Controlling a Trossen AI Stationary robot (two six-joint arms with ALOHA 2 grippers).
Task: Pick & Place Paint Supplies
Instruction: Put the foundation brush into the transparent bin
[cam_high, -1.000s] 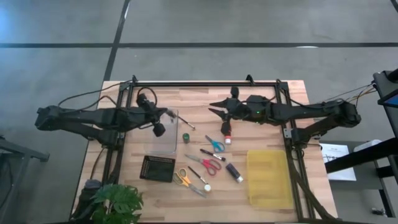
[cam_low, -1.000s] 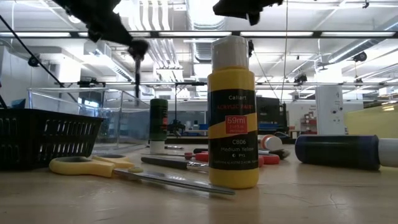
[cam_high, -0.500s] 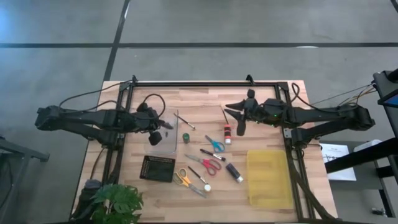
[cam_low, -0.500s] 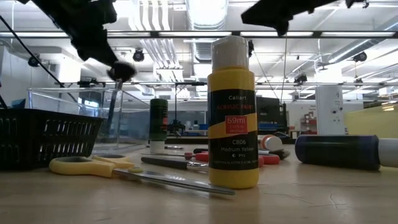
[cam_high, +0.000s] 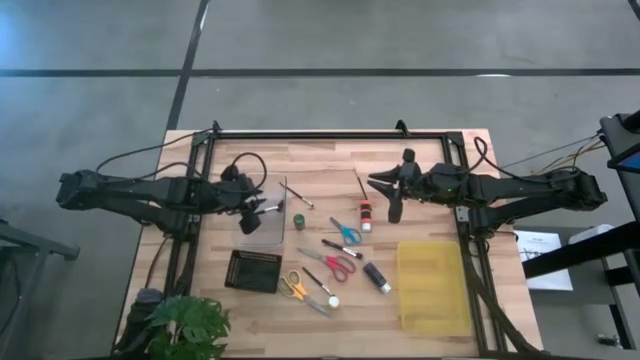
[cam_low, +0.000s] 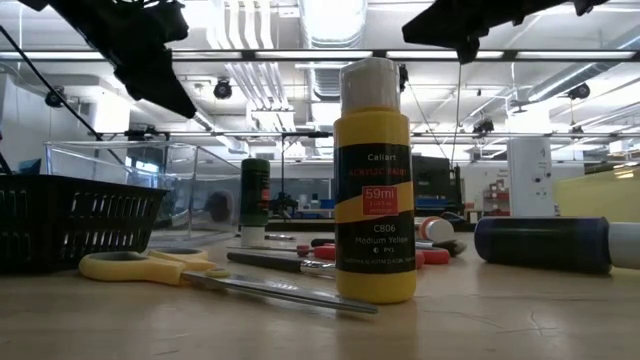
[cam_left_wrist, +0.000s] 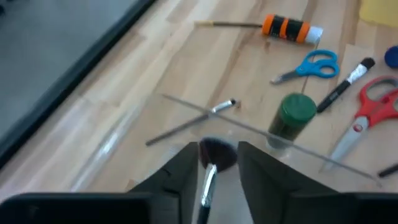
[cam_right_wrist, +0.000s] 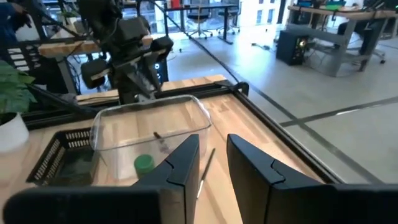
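Scissors: blue (cam_high: 346, 232), red (cam_high: 338, 265), yellow (cam_high: 293, 287) | left gripper (cam_left_wrist: 212, 163) releases soft-bristled brush (cam_left_wrist: 211, 163) over clear bin (cam_high: 263, 213) | right gripper (cam_high: 388, 193) fingers apart

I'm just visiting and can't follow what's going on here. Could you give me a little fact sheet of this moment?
left jaws: letting go of a brush, above the clear box
right jaws: open, empty, above the table near the red paint pot
loose on table: green pot, blue scissors, red scissors, yellow scissors, yellow paint bottle
containers: black basket, yellow bin
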